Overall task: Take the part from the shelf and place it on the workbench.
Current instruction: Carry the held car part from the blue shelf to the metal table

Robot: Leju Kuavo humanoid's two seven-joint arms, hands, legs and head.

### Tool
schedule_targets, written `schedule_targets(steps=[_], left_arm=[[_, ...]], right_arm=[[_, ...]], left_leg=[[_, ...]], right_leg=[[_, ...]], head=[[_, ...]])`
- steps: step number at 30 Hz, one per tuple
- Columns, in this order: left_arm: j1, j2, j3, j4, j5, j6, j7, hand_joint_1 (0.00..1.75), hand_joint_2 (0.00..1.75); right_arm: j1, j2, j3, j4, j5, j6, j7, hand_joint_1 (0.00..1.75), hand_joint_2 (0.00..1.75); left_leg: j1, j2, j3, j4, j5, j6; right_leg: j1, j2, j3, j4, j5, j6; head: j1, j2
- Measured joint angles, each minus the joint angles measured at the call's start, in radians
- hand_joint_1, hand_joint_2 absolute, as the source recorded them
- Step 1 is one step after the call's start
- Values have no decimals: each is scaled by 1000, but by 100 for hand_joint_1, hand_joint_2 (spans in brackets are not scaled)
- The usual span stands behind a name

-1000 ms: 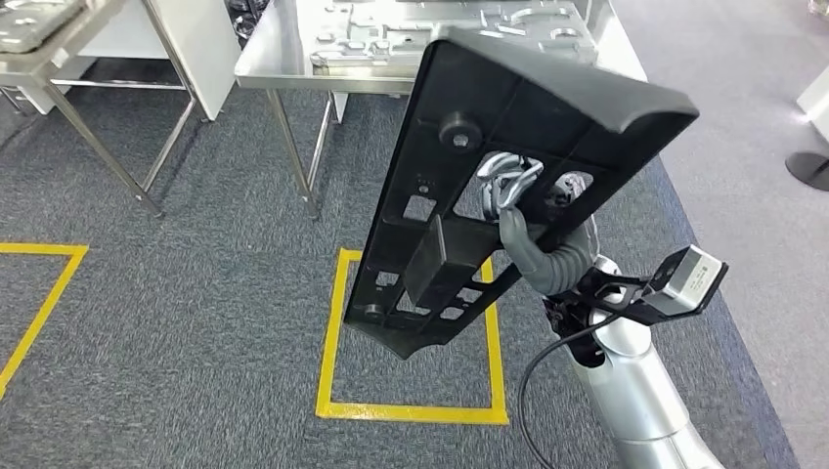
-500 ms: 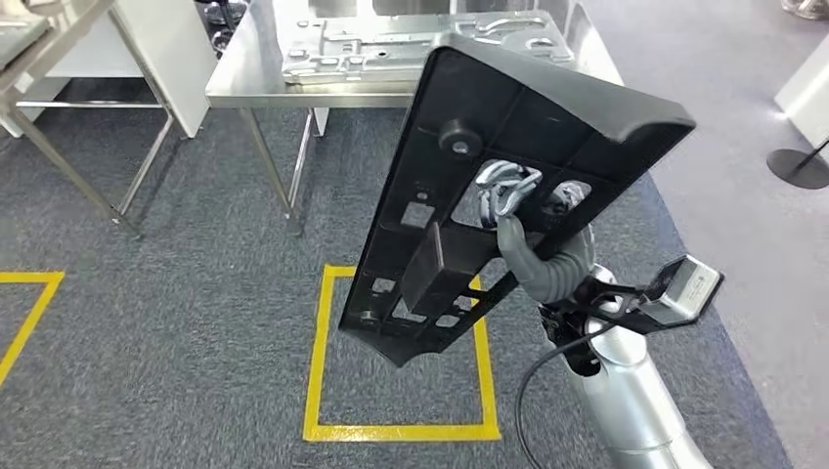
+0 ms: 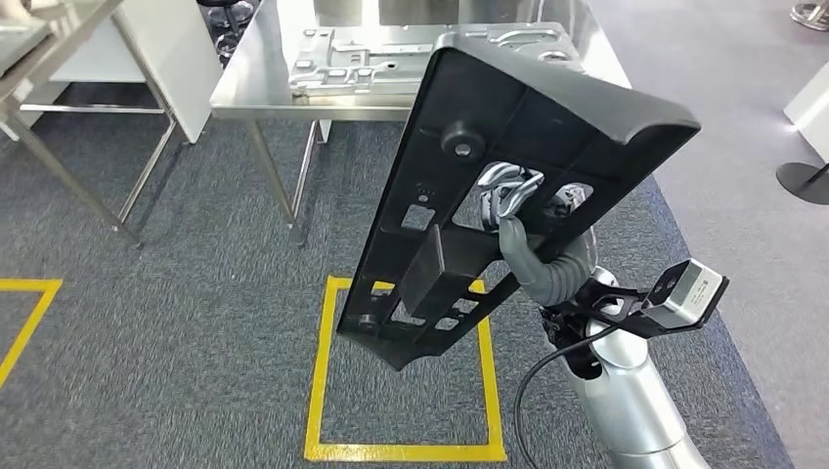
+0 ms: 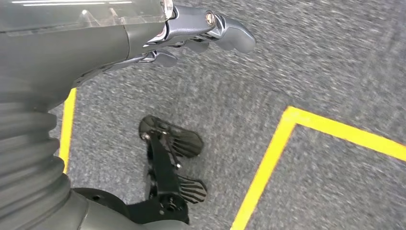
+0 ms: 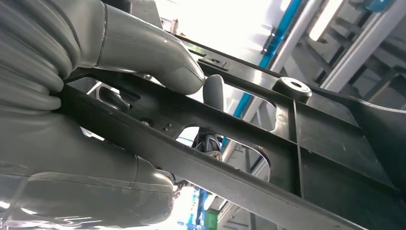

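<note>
The right robot hand (image 3: 523, 230) grasps the part (image 3: 508, 186), a long black plastic panel with ribs, cut-outs and a round boss near its upper end. In the head view the fingers (image 3: 505, 189) come through one of the panel's openings, and the grey thumb curls over a rib beside it. The right wrist view shows the same grip from close behind: the thumb (image 5: 158, 57) presses on a dark bar of the part (image 5: 268, 158), with a darker finger showing through a cut-out under it.

The part is held up in the air, tilted, its broad curved end highest and nearest the bench (image 3: 254, 78), its narrow end lowest and above the yellow floor square (image 3: 323, 391) taped on the grey carpet. It touches neither the bench nor the floor.

The bench is a steel table standing beyond the part. A flat grey metal plate (image 3: 362, 59) with stamped shapes lies on its top, partly hidden behind the part's upper end.

The left robot hand (image 4: 191, 33) hangs over the carpet beside a yellow tape line (image 4: 268, 163). It holds nothing, and its fingers are loosely extended.
</note>
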Motion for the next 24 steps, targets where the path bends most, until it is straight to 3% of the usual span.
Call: schedule_targets(steps=[4,6,8,9,10,11,13,14,16,17,19,21,24], left_arm=[[-3,-1,0,0,-3,-1,-1,0,175],[-4,-1,0,0,-5,-2,-2,0,175],[-3,-1,0,0,-9,-4,-3,0,175],[-1,-1,0,0,-11,-6,-3,0,175],[0,-1,0,0,-12,-7,-3,0,175],[1,-1,0,0,-13,-9,-3,0,175],[2,0,0,0,-13,-11,-4,0,175],[2,0,0,0,-13,-11,-4,0,175],[2,0,0,0,-13,-11,-4,0,175],[3,1,0,0,-14,-11,-5,0,175],[4,1,0,0,-14,-11,-6,0,175],[0,0,0,0,-14,-10,-6,0,175],[-2,0,0,0,-15,-10,-7,0,175]], right_arm=[[0,1,-1,-5,2,-1,3,175,175],[-1,3,-1,-9,4,-1,3,175,175],[1,4,-1,-10,5,-1,3,175,175],[3,4,-1,-10,6,-1,3,175,175],[5,4,-1,-10,7,-1,3,175,175],[6,4,-1,-10,8,-1,3,175,175],[6,4,-1,-11,8,-1,4,175,175],[6,4,-1,-11,8,-1,4,175,175],[7,4,-1,-11,8,-1,4,175,175],[7,4,-1,-12,9,-1,5,175,175],[6,4,-1,-13,9,-2,5,175,175],[2,4,-1,-16,10,-2,5,175,175],[2,4,-2,-16,10,-2,6,175,175]], left_leg=[[1,4,-8,40,-6,-20],[3,3,-66,141,-28,-27],[4,3,-150,265,-78,-33],[4,3,-184,302,-95,-34],[4,3,-203,308,-93,-33],[3,3,-205,280,-68,-30],[1,2,-170,148,30,-18],[-2,2,-153,92,53,-11],[-8,1,-138,41,62,2],[-9,1,-137,39,55,8],[-5,-1,-119,28,73,19],[-1,-1,-97,22,70,27],[-3,-2,-82,22,53,33]], right_leg=[[2,5,16,-15,-8,-28],[0,6,32,-21,-16,-39],[2,8,44,-21,-28,-44],[3,10,50,-21,-35,-45],[4,12,59,-21,-42,-44],[6,14,70,-21,-49,-44],[8,16,94,-21,-66,-41],[10,17,103,-20,-74,-38],[13,18,109,-17,-84,-27],[14,19,111,-14,-86,-20],[15,18,112,5,-92,-9],[12,17,76,76,-118,2],[6,16,-42,245,-185,13]], head=[[-3,0],[-7,0],[-11,0],[-11,0],[-12,0],[-12,0],[-12,0],[-12,0],[-13,0],[-13,0],[-13,0],[-9,0],[-6,0]])
